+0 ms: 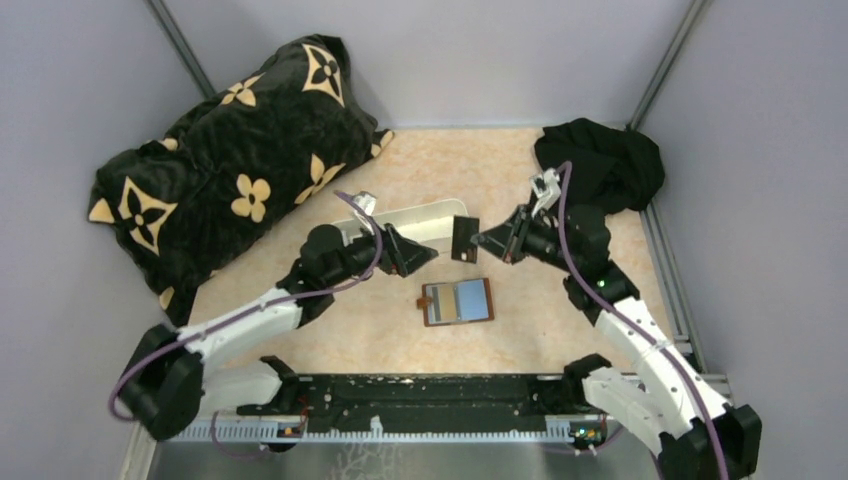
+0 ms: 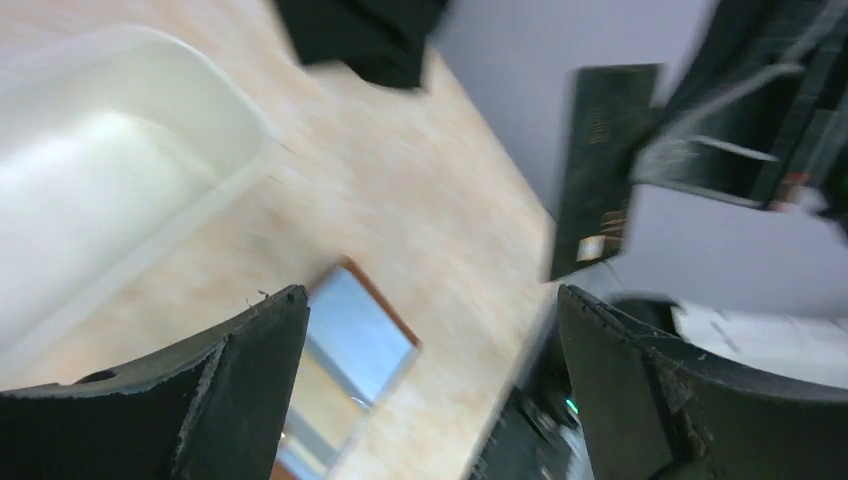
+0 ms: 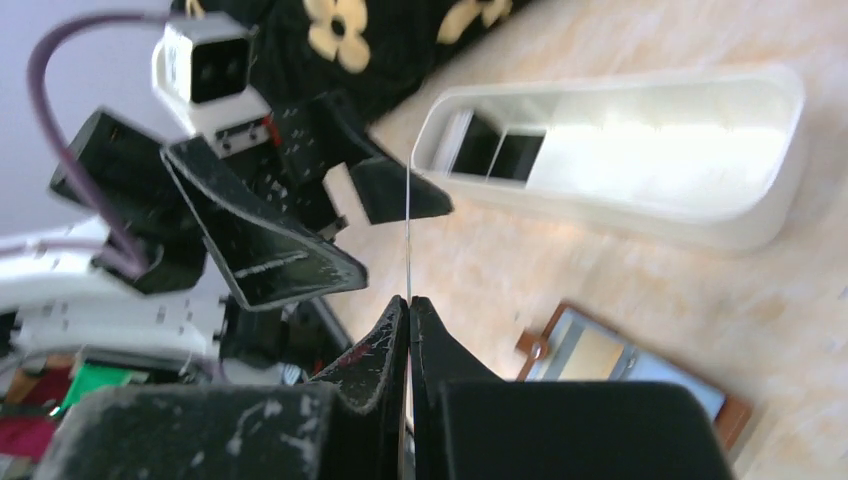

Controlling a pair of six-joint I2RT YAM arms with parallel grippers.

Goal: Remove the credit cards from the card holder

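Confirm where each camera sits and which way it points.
Top external: above and behind, looking down on table; left arm and right arm show.
Left wrist: faces the right arm past its open left gripper; sees card holder, white tray, credit card.
Right wrist: faces the left arm along right gripper, shut on that card.
Shared: holder and tray in all.

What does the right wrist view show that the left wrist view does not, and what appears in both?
Only the right wrist view: two dark flat cards lying inside the long white plastic tray, and the black cushion with beige flowers.
Only the left wrist view: the crumpled black cloth, and the broad face of the dark card held in the air.
Both: the tray, the open brown leather wallet with blue-grey pockets on the table, and that held card, seen edge-on in the right wrist view, pinched by the shut right gripper.
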